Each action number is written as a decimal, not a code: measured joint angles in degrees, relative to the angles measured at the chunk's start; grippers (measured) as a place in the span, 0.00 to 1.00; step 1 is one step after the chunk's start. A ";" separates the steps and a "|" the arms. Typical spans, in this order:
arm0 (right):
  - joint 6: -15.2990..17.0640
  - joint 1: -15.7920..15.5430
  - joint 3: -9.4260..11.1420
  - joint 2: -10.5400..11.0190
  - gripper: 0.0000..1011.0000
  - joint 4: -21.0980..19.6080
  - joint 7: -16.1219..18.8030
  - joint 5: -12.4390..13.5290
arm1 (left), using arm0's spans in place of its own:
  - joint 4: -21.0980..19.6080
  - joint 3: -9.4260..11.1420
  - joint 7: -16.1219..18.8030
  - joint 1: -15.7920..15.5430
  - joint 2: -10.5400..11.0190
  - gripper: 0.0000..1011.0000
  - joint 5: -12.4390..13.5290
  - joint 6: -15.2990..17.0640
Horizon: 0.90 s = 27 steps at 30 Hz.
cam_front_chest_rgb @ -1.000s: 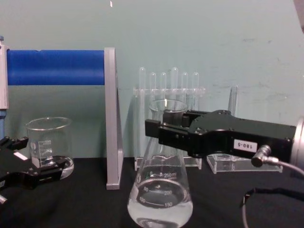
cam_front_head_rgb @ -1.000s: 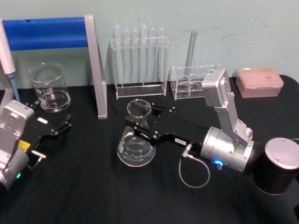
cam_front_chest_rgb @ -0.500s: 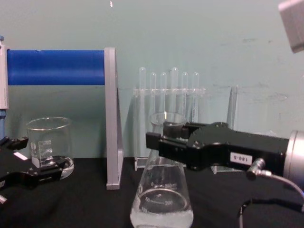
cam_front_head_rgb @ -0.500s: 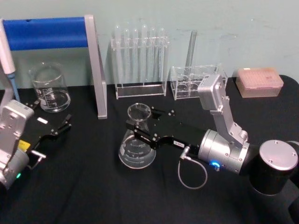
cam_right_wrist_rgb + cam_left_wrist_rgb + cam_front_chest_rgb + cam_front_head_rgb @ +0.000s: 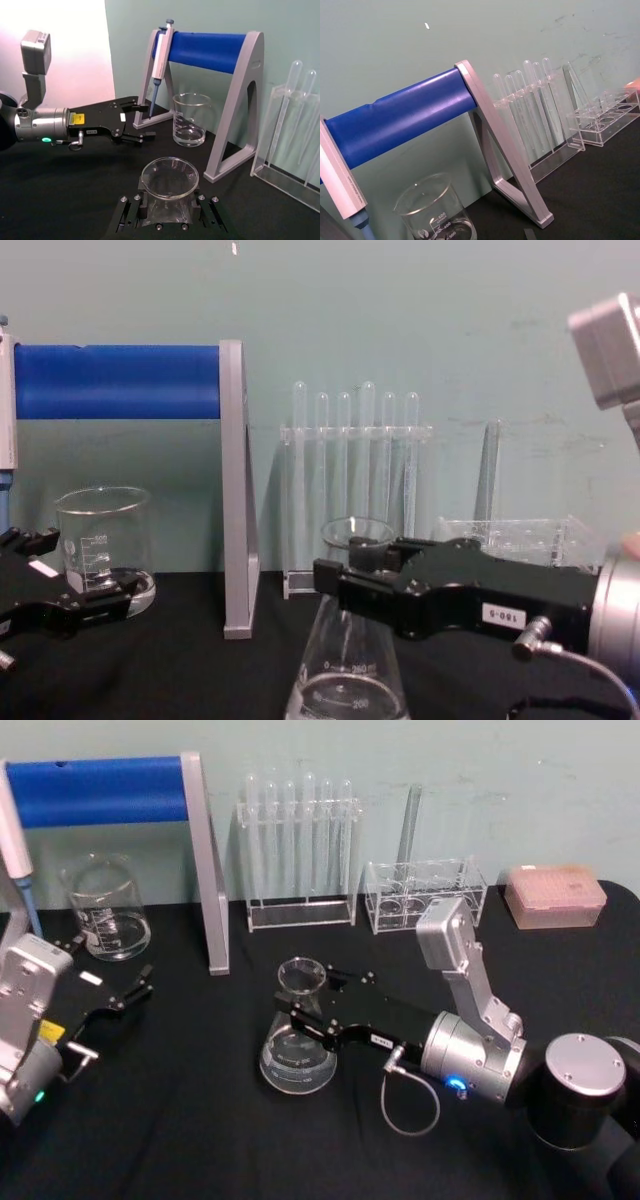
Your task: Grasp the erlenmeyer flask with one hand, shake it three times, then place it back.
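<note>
Erlenmeyer flask (image 5: 297, 1065) stands straight up near the middle of the black table (image 5: 180, 1140), a little toward 6 o'clock in the head view. Its wide bottom is very low. I cannot tell if it sits on the table or hangs just above it.

The biggest thing back there is the pipette stand (image 5: 205, 870) with its fat blue bar, at 11 o'clock. A pipette (image 5: 161, 50) hangs on its far end.

The right gripper (image 5: 300, 1008) reaches in from 4 o'clock. Its two black fingers pinch the thin neck of the flask, one on each side, just under the round rim. So this pincer is narrow and is holding the flask.

The left gripper (image 5: 141, 119) rests at 9 o'clock, well apart from the flask. Its fingers are spread wide with nothing between them.

A test tube rack (image 5: 300, 850) stands at 12 o'clock by the wall. A glass beaker (image 5: 105, 910) sits at 10 o'clock, just beside the stand.

How far along is the job? The grab is done, I think. These pictures cannot tell me how many shakes are done. The flask is down low and straight, so it could be the start or the put-back. Letting go is not done yet.
</note>
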 joint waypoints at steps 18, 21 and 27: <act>0.65 -0.25 0.01 -0.94 0.45 2.35 -0.04 -0.18 | 0.00 0.00 0.00 0.00 0.00 0.99 0.00 0.00; 0.78 -0.27 -0.03 -0.98 0.45 2.46 -0.02 -0.21 | 0.00 0.00 0.00 0.00 0.00 0.99 0.00 0.00; 0.92 -0.32 -0.07 -1.01 0.45 2.56 0.06 -0.26 | 0.00 0.00 0.00 0.00 0.00 0.99 0.00 0.00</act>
